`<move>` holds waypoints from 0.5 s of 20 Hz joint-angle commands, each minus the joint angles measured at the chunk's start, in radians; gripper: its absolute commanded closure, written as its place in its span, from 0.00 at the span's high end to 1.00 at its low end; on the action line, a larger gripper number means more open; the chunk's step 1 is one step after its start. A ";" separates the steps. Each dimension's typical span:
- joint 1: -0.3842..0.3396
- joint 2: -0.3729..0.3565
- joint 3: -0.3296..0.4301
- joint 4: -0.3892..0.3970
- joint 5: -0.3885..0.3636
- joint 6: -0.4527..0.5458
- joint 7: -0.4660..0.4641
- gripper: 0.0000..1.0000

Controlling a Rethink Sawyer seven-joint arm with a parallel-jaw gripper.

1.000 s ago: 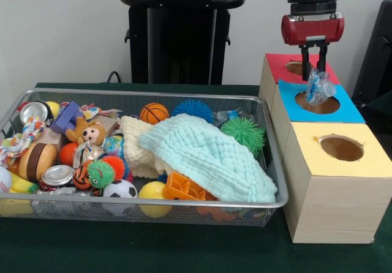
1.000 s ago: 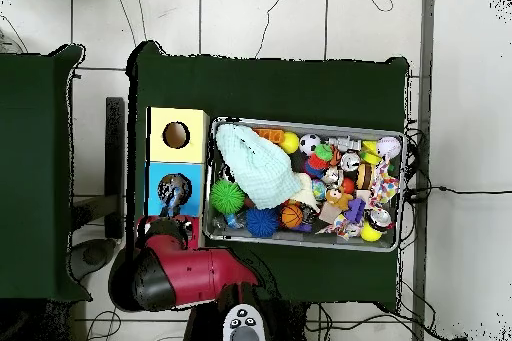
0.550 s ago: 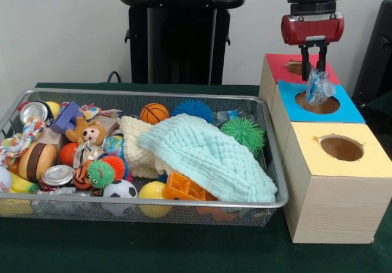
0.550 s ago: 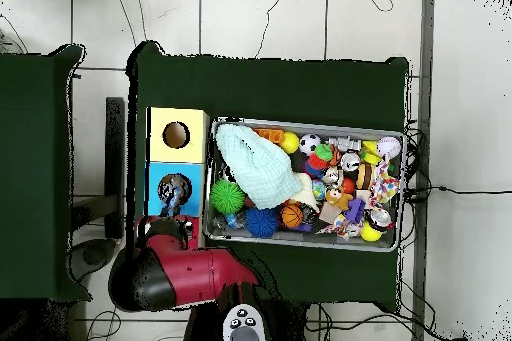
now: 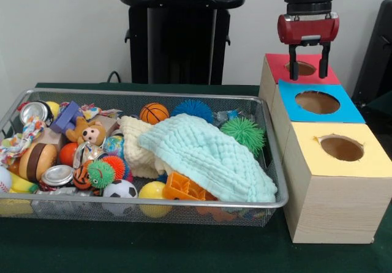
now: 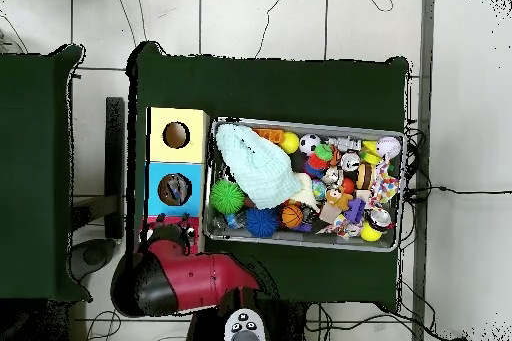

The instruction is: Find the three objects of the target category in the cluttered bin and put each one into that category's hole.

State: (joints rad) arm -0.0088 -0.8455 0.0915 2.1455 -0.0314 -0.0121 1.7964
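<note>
Above far box row: red-and-black gripper [image 5: 307,57], jaws apart, empty.
Bin bearing: silver wire-mesh bin [image 5: 184,202] lies alongside the boxes, sideways from gripper.

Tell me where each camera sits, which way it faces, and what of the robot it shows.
Front view: across the table, raised and tilted down, facing the wire bin and three boxes; shows the open gripper above the red box.
Overhead view: above, looking straight down; shows the red arm at the bottom.
Both share the bin, the blue box, the yellow box and the mint cloth.
</note>
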 commanded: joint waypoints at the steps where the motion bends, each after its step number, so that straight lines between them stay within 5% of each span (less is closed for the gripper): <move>1: 0.006 0.020 -0.017 0.036 -0.026 0.062 0.125 1.00; 10: 0.010 -0.012 0.001 0.029 0.001 0.014 0.162 1.00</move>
State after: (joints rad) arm 0.0003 -0.8476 0.0768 2.1559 -0.0312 -0.0121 1.7964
